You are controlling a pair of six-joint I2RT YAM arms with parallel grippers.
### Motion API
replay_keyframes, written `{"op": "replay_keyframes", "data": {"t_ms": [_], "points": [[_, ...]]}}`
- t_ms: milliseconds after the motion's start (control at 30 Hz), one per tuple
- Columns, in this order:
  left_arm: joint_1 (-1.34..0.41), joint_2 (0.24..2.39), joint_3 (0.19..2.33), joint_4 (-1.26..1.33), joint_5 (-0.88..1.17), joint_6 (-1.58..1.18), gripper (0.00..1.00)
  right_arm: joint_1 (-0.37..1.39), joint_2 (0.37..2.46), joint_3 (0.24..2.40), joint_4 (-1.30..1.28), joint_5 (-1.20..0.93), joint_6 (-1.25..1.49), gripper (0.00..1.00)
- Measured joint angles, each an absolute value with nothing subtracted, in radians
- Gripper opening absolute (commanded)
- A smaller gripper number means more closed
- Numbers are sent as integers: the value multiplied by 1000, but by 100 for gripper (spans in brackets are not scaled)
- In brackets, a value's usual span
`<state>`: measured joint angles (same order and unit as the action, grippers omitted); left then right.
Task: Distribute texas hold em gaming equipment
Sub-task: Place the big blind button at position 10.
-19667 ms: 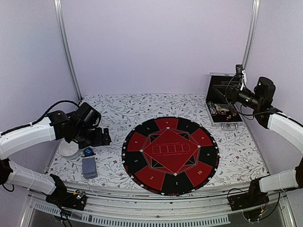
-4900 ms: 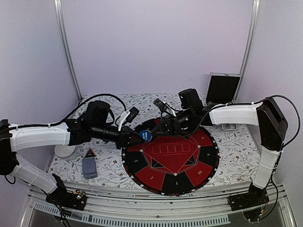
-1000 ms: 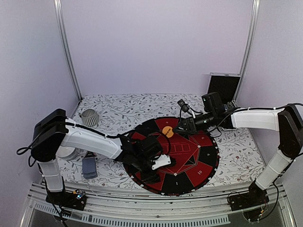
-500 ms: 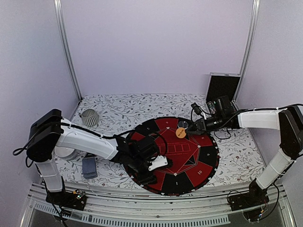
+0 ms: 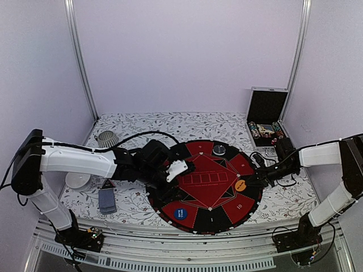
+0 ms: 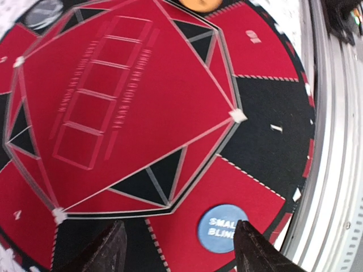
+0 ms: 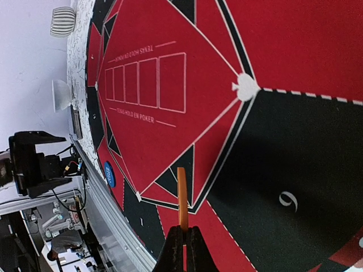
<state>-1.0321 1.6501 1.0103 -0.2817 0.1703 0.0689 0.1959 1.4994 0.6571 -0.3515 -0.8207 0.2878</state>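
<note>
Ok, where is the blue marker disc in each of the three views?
Top external: blue marker disc on a red wedge at the mat's near edge, left of centre.
Left wrist: low right, on a red wedge.
Right wrist: small, lower left, near the mat's rim.
Shared landmark: the row of five card boxes at the mat's centre.

High rear camera overlooks the table [image 5: 142, 127]; both close wrist cameras share the blue disc [image 6: 224, 228].
</note>
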Motion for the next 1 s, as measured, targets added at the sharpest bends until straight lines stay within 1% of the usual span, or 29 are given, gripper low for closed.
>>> {"op": "replay_keyframes", "data": {"t_ms": [167,467,533,567,600,667,767,833,867,967,1000], "points": [[-953,1567,940,-236,175,12,70,200,1499,640,-419,-848,290,2],[-833,1450,873,-187,130,-105,71,326,1499,641,-521,-839,324,2],[-801,1437,866,-182,110,-125,71,346,1499,641,-534,-835,336,3],[-788,1432,863,-181,101,-134,71,351,1499,640,-541,-828,342,6],[-779,1427,860,-179,95,-141,71,354,1499,640,-547,-819,347,12],[-764,1419,856,-178,88,-150,71,356,1499,641,-565,-797,361,34],[-749,1408,855,-177,84,-166,71,358,1499,654,-617,-733,377,58],[-741,1400,855,-178,80,-176,72,361,1498,690,-675,-663,382,71],[-737,1396,855,-178,78,-181,72,364,1494,720,-708,-622,379,80],[-726,1382,855,-183,63,-201,73,370,1463,850,-788,-495,384,99],[-723,1378,856,-186,57,-206,74,376,1450,890,-802,-465,392,99]]}}
